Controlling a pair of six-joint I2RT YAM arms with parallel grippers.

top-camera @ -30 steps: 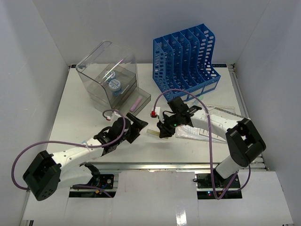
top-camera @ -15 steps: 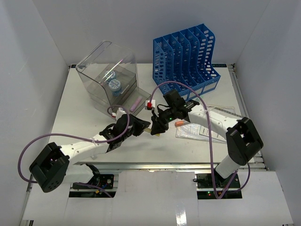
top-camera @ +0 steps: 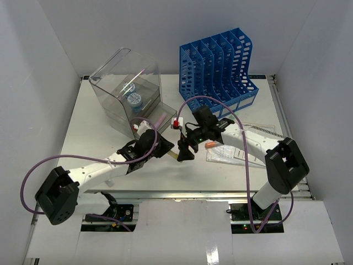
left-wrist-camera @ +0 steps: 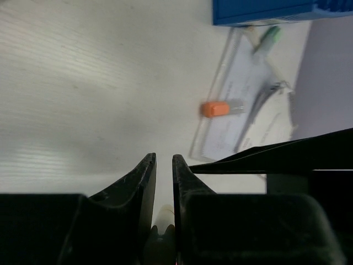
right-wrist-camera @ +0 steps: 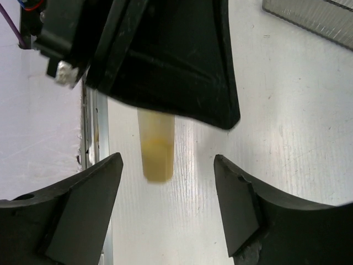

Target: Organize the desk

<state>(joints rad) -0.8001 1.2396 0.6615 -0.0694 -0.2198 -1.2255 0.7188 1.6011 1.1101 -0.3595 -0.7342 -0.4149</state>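
The white desk point(top-camera: 91, 130) holds both arms near its middle. My left gripper point(top-camera: 169, 150) is shut on a short pale yellow translucent tube point(top-camera: 173, 155), whose end sits deep between its nearly closed fingers point(left-wrist-camera: 144, 182). In the right wrist view the tube point(right-wrist-camera: 156, 149) sticks out from under the left gripper's black fingers point(right-wrist-camera: 182, 61), well above the desk. My right gripper point(right-wrist-camera: 168, 163) is open. Its jaws stand wide on either side of the tube's free end without touching it. In the top view the right gripper point(top-camera: 185, 150) faces the left one.
A blue slotted file rack point(top-camera: 218, 66) stands at the back right and a clear plastic drawer box point(top-camera: 128, 94) at the back left. A clear sleeve with papers point(top-camera: 231, 154) and an orange-capped item point(top-camera: 210, 145) lie right of the grippers. A small red connector sits on my right wrist.
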